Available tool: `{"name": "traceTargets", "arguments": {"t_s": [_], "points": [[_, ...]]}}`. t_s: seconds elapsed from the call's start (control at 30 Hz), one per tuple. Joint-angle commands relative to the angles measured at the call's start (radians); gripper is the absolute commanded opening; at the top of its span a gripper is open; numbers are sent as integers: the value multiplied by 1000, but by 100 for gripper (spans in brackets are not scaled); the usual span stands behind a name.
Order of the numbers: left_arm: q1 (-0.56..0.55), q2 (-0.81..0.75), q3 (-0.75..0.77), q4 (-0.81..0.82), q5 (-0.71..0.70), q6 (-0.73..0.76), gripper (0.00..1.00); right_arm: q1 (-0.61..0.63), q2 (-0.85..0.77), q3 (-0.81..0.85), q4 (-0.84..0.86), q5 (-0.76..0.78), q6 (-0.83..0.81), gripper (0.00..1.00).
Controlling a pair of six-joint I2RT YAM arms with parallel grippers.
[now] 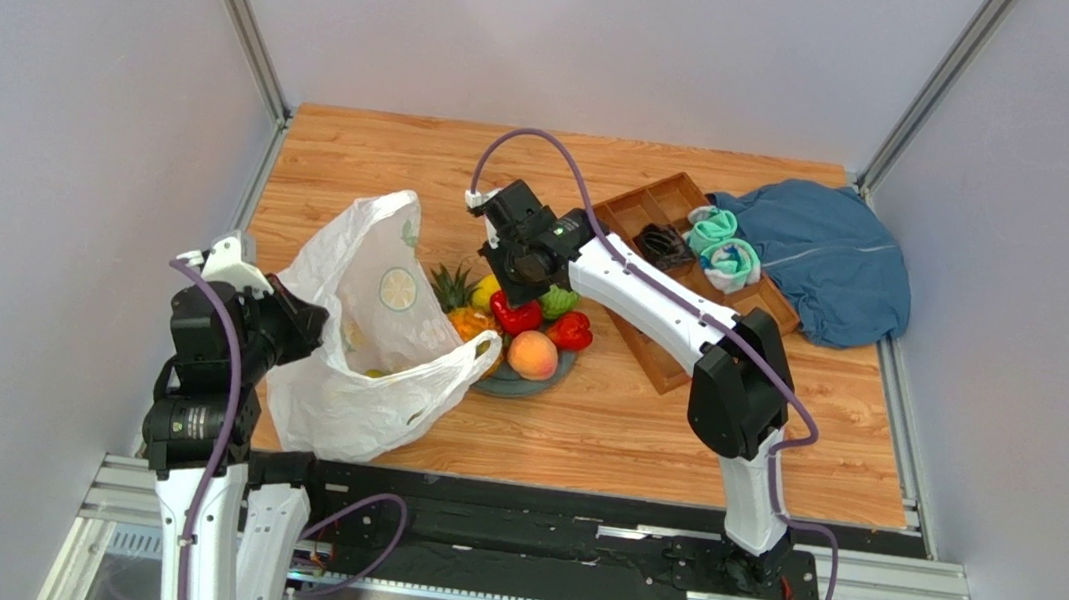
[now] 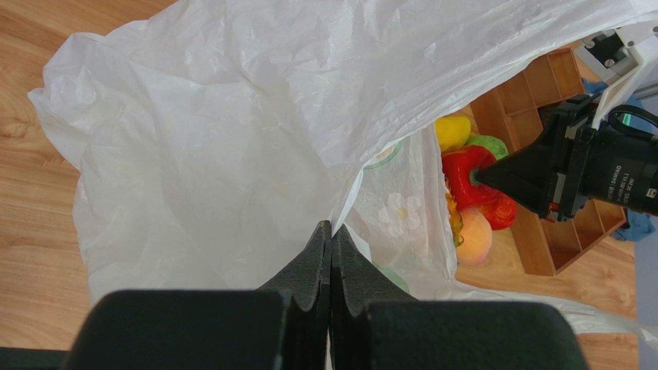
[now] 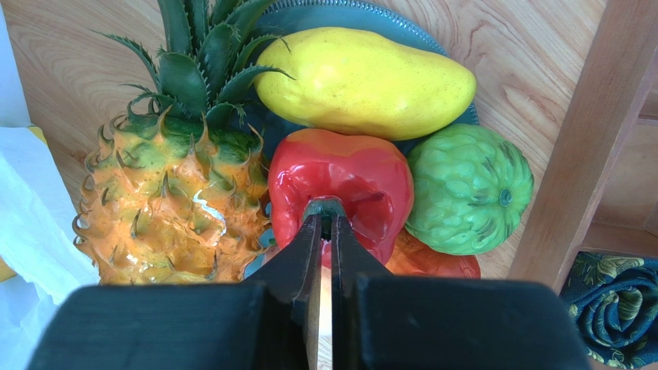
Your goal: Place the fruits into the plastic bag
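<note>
Slipping looks likely; right gripper [image 3: 325, 223] pinches the shiny red toy fruit [image 3: 347, 181] just by its little green stem [image 3: 325, 206]; left gripper [image 2: 330, 240] clamps the thin white plastic bag [image 2: 208, 139].

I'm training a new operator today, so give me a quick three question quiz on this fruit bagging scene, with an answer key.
1. True or false: the right gripper is closed on the stem of the red fruit.
2. Pick one. The left gripper is: A, wide open above the table; B, pinching the plastic bag; C, resting on the fruit.
3. Short answer: what holds the peach?

Key: 1 true. 2 B. 3 the plate.
</note>
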Motion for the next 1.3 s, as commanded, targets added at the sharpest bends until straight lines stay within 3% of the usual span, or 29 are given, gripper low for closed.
{"name": "traceTargets", "arguments": {"t_s": [0.0,1.27], "points": [[-2,-2,-5,31,10,-1,0,7,-38,50,18,-11,11,0],[-2,-11,4,27,6,2,0,7,-194,85,2,75,22,0]]}}
